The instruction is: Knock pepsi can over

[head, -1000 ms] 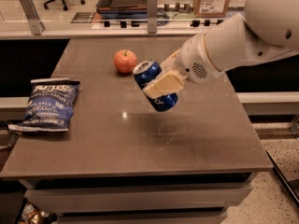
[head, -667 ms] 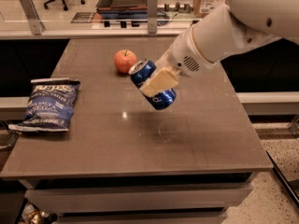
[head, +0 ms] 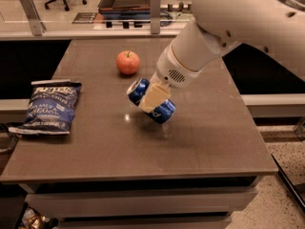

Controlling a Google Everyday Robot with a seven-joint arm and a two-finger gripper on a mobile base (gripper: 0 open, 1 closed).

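Observation:
The pepsi can [head: 163,111] is dark blue with a silver top. It lies strongly tilted, top toward the upper left, just above the middle of the brown table [head: 214,142]. My gripper [head: 150,102] reaches in from the upper right on the big white arm. It is shut on the can, with one cream finger [head: 154,97] across the can's middle. The other finger is hidden behind the can. A faint shadow lies on the table under the can.
A red apple [head: 127,62] sits on the table behind and left of the can. A flat blue chip bag [head: 50,106] lies at the table's left edge. A counter with a tray and posts runs along the back.
The gripper and the can have moved slightly left and lower toward the tabletop, and the can is tilted further over. The apple and the chip bag have not moved.

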